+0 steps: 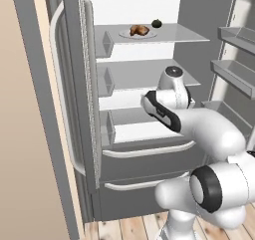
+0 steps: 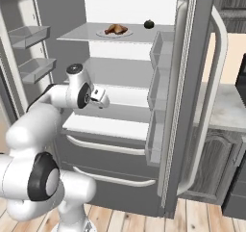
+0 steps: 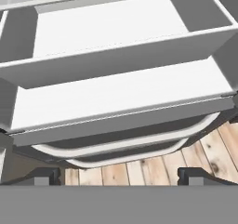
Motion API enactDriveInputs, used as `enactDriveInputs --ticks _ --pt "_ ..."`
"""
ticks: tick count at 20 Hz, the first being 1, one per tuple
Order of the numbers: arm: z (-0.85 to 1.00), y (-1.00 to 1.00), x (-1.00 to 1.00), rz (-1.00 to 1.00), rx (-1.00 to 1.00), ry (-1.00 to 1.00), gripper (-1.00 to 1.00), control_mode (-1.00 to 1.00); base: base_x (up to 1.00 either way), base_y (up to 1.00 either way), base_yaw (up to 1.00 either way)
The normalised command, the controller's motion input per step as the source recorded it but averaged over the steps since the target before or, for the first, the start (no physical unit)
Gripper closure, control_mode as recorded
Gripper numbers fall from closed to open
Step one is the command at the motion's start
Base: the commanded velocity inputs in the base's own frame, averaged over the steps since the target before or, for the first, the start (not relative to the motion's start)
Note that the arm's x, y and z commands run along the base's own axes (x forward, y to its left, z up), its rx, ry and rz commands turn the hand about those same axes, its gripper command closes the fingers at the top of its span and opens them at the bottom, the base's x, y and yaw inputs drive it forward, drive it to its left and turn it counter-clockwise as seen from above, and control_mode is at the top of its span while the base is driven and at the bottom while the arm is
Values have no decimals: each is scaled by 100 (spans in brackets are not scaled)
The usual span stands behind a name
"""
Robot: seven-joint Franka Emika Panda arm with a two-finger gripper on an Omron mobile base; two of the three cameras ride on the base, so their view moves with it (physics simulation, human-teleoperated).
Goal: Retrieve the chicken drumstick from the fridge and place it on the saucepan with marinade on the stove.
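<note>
- The tall grey French-door fridge (image 1: 69, 109) stands with both doors swung wide, showing a white interior with grey shelves.
- The small lumpy golden-brown chicken drumstick (image 1: 139, 31) lies on a pale round plate (image 1: 125, 34) on the top shelf (image 1: 184, 34); in the right base view it sits at (image 2: 116, 29).
- A small dark round fruit (image 1: 156, 23) rests just beside the plate on that shelf.
- The robot's two-finger gripper (image 3: 120, 175) is released, jaws spread wide and holding nothing.
- It hangs in front of the lower shelves, well below the drumstick, looking down at the two bottom drawers' pale handles (image 3: 125, 146) and the wooden plank floor (image 3: 153, 167).
</note>
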Motion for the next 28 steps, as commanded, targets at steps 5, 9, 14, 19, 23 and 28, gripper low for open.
enactDriveInputs --ticks 5,9,14,19,23,28 --pt "15 0 0 0 0 15 -100 -100 0 0 0" --pt "0 -2 0 0 0 4 -100 -100 0 0 0" --pt "0 0 -2 0 0 -1 -100 -100 0 0 0" --pt "15 0 -33 0 0 -9 -100 -100 0 0 0" --pt "27 0 -60 0 0 -3 -100 -100 0 0 0" --pt "46 2 -58 0 -3 12 -100 -100 0 0 0"
